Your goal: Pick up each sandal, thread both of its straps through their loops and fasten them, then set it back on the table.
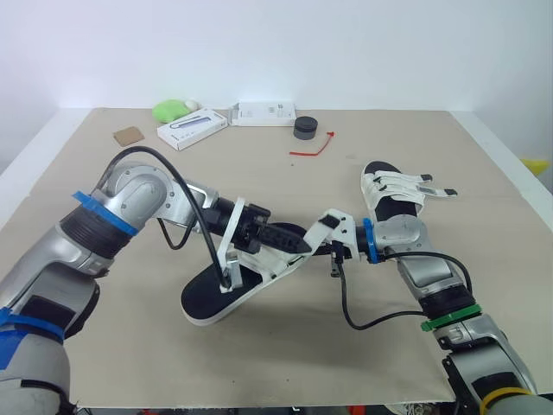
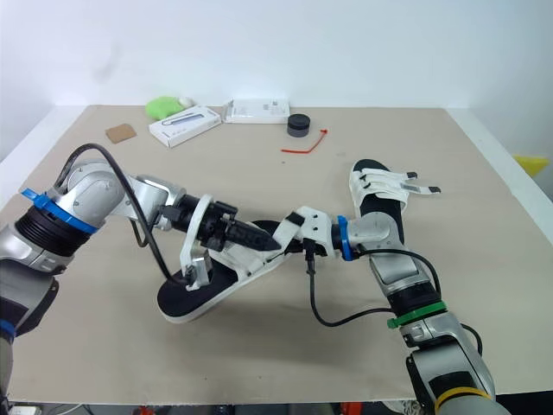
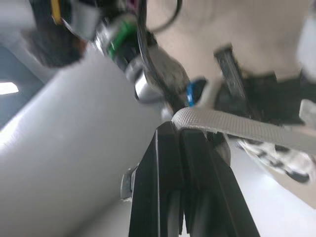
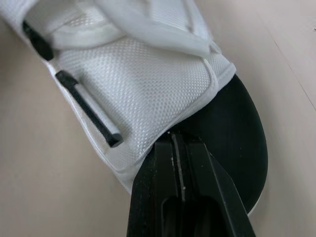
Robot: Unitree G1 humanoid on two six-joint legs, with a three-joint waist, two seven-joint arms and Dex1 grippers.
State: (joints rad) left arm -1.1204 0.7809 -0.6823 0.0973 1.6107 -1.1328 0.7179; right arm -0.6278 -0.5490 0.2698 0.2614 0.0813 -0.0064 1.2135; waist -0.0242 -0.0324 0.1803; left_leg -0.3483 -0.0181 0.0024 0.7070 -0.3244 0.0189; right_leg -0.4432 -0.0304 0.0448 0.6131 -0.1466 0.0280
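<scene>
the sandal [image 4: 163, 98] had a white mesh cloth upper, a smooth matt black sole [image 4: 239, 136] and a woven webbing strap [image 3: 237, 127]; the table [image 1: 259, 177] looked matt.

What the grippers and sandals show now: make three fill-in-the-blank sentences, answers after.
The left gripper is shut on a white ___ of the tilted black-soled white mesh sandal. The other black-soled white sandal lies flat on the beige table on the robot's ___ side. The thin plastic tie beside the black round cap is ___.
Missing: strap; right; red.
</scene>
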